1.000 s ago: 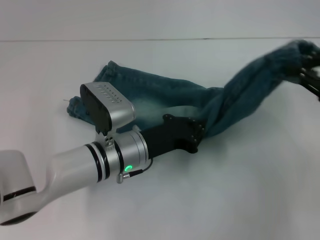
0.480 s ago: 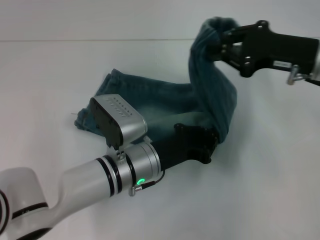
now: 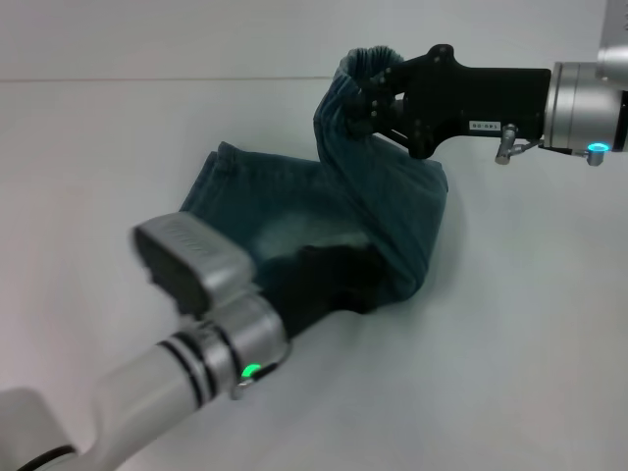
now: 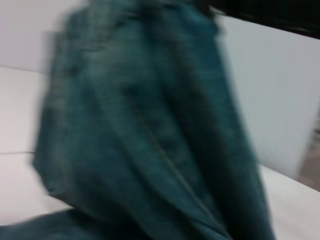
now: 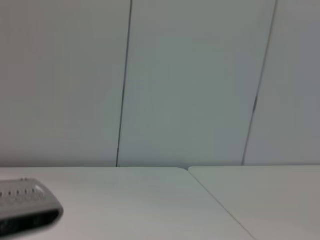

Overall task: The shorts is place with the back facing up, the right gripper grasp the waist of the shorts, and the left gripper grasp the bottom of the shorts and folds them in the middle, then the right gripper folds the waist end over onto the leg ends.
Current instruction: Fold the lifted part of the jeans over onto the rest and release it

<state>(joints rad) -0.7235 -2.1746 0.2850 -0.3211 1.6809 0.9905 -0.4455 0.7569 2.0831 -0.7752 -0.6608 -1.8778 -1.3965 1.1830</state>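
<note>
The blue-green denim shorts (image 3: 285,201) lie on the white table, folded along their length. Their leg ends (image 3: 201,182) rest flat at the left. My right gripper (image 3: 378,96) is shut on the ruffled waist (image 3: 365,61) and holds the waist end up in the air, so the cloth hangs in a twisted band down to the table. My left gripper (image 3: 339,280) is a dark blur at the near edge of the shorts, by the bend in the cloth. Denim (image 4: 150,140) fills the left wrist view.
The white table (image 3: 510,324) spreads out to the right and in front of the shorts. A pale wall stands behind it. The left arm's grey wrist housing (image 5: 25,206) shows at the edge of the right wrist view.
The right gripper has carried the waist end leftward, from the far right to above the lying shorts. The left arm has slid back to the left and nearer.
</note>
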